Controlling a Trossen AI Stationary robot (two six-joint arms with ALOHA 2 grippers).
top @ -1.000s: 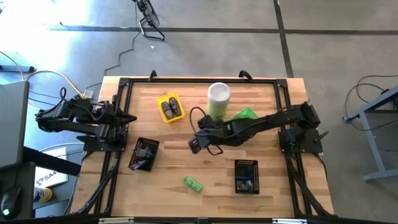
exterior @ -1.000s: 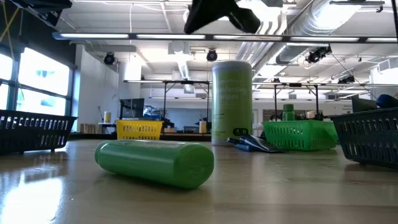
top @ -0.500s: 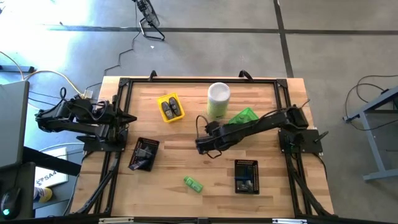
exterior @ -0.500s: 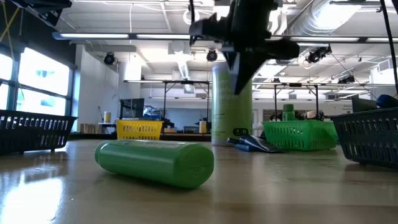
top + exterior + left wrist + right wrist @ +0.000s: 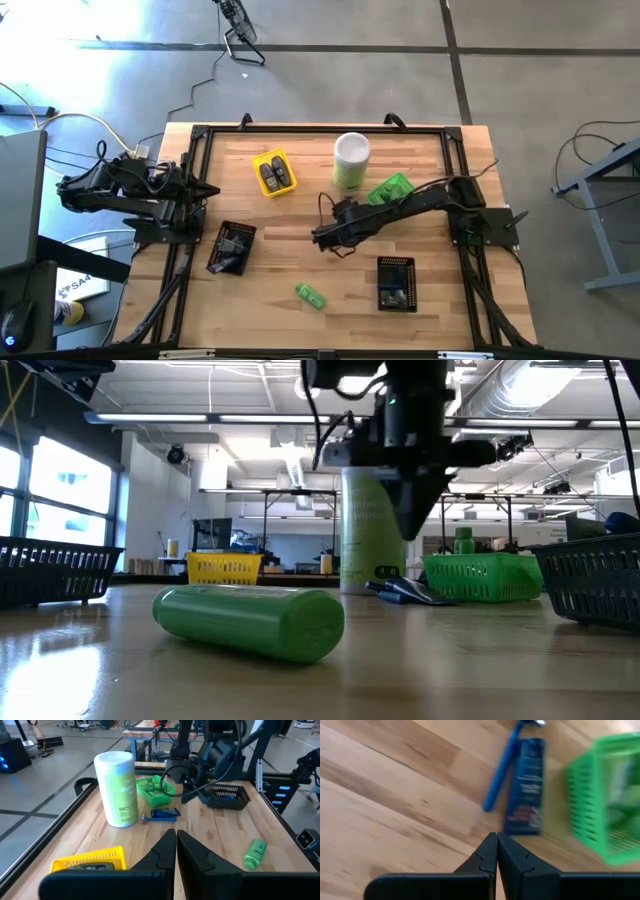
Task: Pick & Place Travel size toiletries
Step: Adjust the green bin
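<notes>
We see the right gripper (image 5: 322,237) mid-table, jaws pressed together and empty, above bare wood just beside the navy packet (image 5: 525,784) and blue razor (image 5: 502,767) next to the green tray (image 5: 610,795). A green bottle (image 5: 310,295) lies alone near the front edge. The left gripper (image 5: 176,845), also closed, waits at the left edge.

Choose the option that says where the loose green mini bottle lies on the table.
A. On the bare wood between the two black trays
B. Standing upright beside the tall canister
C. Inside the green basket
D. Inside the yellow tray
A: in the high view the green mini bottle lies on its side on the bare wood, between the black tray on the left and the black tray on the right, inside neither.
</notes>
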